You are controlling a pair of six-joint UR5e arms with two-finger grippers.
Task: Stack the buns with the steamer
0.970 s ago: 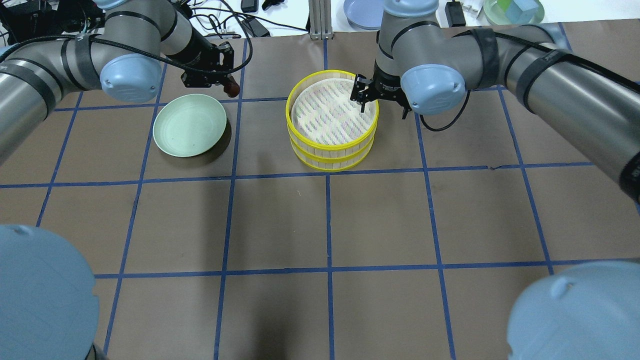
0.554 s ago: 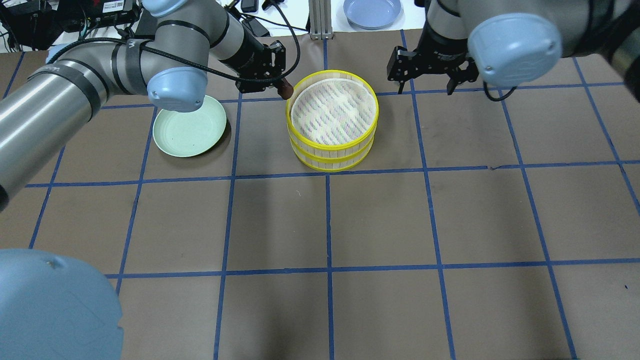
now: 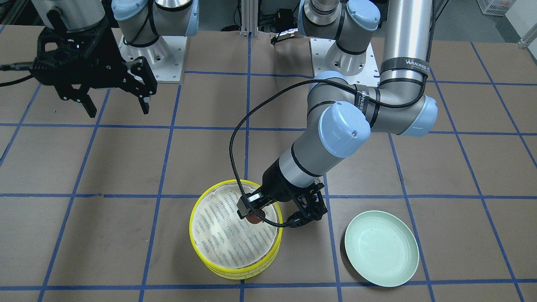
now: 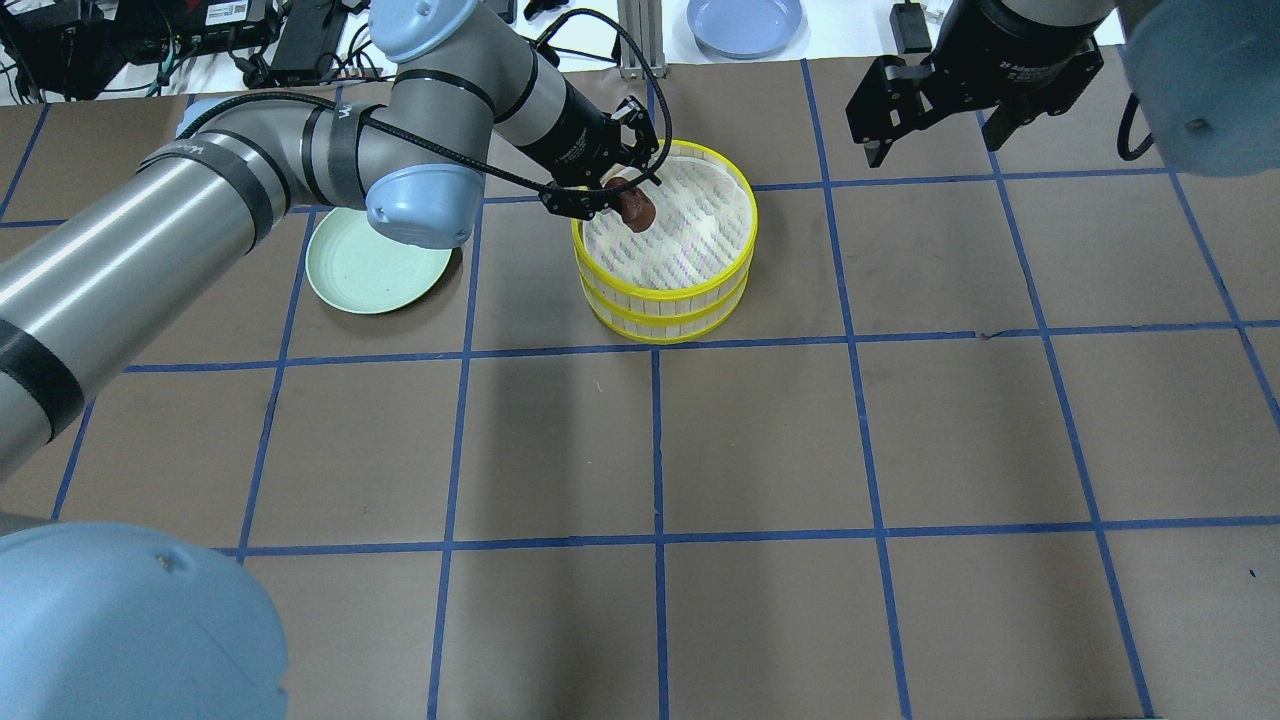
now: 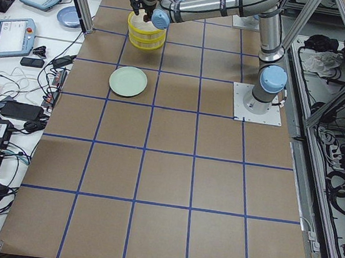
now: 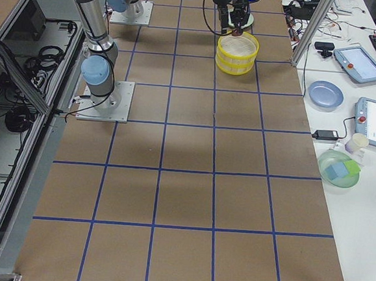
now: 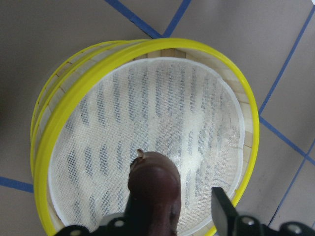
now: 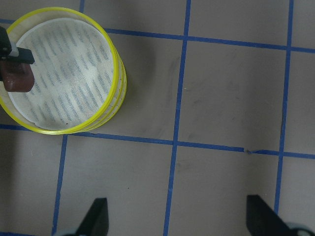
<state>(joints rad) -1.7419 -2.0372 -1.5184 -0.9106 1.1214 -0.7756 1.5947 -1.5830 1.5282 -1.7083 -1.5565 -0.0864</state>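
Left arm bent over the yellow-rimmed stacked round steamer
Left gripper releases a dark-brown rounded bun above its white slotted liner; right gripper, fingers spread, hangs well away; a pale green plate lies near.

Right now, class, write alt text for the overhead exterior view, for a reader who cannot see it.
The left gripper releases a dark brown bun just inside the rim of the upper of two stacked yellow-rimmed steamer tiers on a brown gridded table. A pale green plate lies left of the stack; the right gripper hangs open, off to the right.
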